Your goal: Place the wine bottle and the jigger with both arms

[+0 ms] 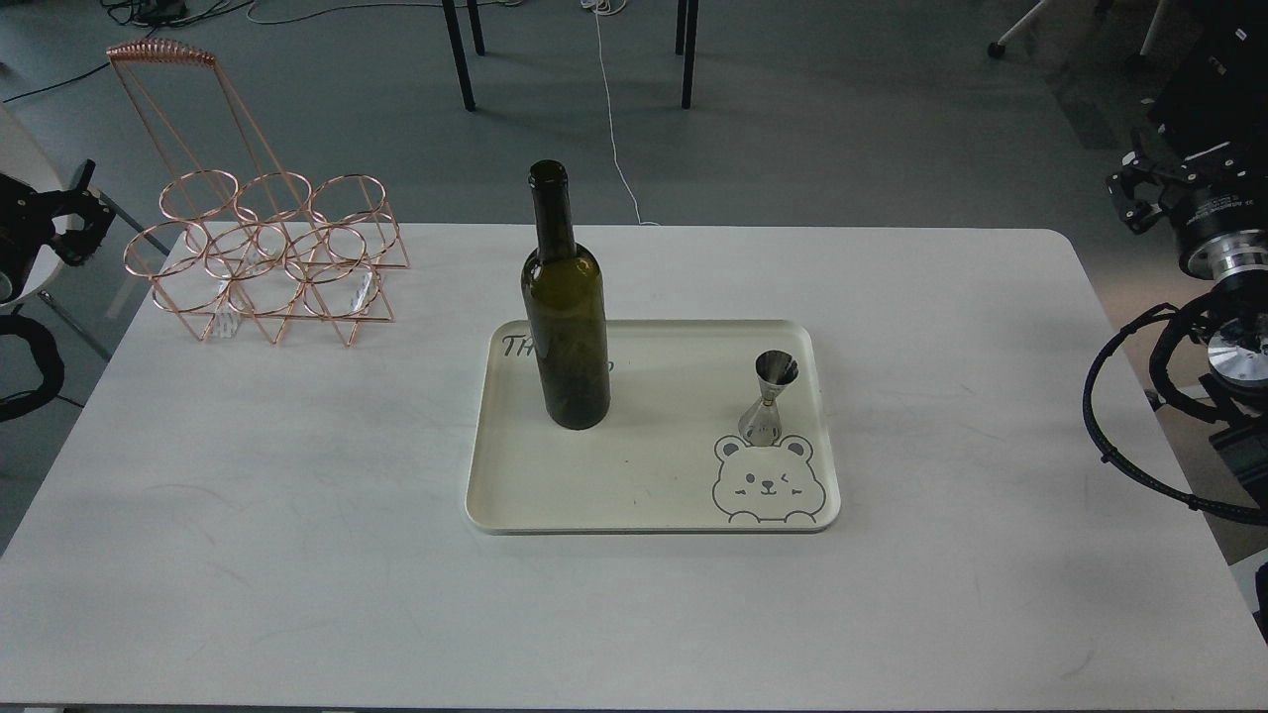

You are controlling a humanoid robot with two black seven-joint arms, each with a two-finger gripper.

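**Bottle and jigger upright on tray; both arms clear of bench**

The white bench (297, 555) carries a cream tray (594, 495) at its centre, with a bear drawing at the tray's 5 o'clock corner. The jigger (771, 398) stands upright just above the bear, at 3 o'clock on the tray. The wine bottle (565, 307) stands upright at 10 o'clock on the tray, well apart from the jigger. A copper wire rack (267, 257) sits at the bench's 10 o'clock corner. The left gripper (69, 223) hangs beyond the 9 o'clock edge; the right gripper (1139, 188) beyond the 2 o'clock edge. The state of both sets of fingers cannot be told.
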